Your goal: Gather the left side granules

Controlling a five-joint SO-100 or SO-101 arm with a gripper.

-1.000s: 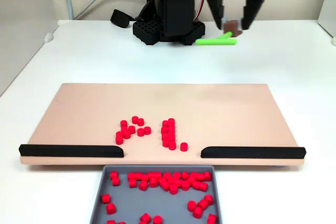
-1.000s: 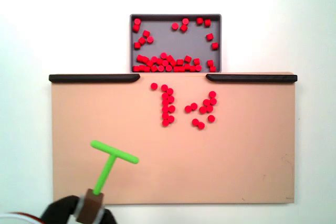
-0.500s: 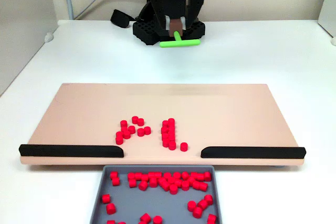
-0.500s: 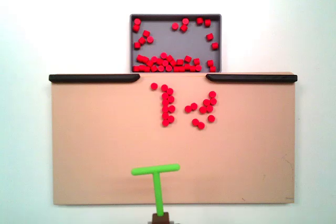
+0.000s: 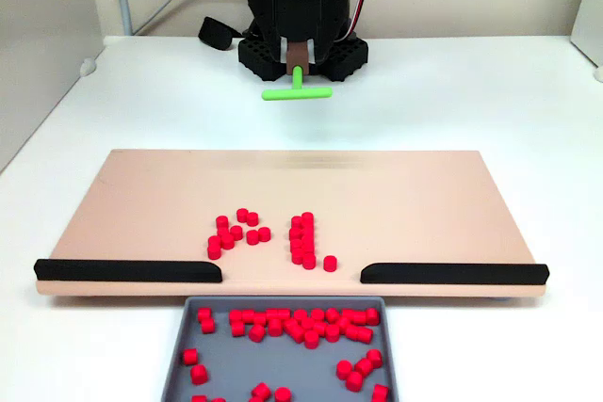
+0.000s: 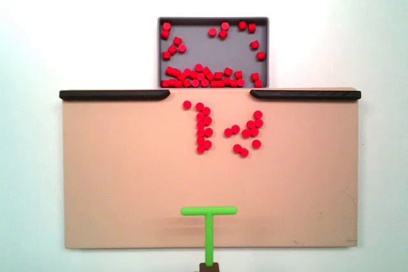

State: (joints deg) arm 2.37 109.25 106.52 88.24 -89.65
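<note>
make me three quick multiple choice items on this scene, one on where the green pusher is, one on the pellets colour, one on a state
1. Where is the green T-shaped pusher?
A. inside the grey tray
B. over the board's edge far from the tray
C. among the pellets

2. What colour are the pellets on the board?
A. blue
B. red
C. yellow

3. In what state is the grey tray?
A. empty
B. holds many pellets
C. overturned

Answers: 1 B, the overhead fixed view shows it opposite the tray. 2 B, all are bright red. 3 B, red pellets lie scattered inside it.
</note>
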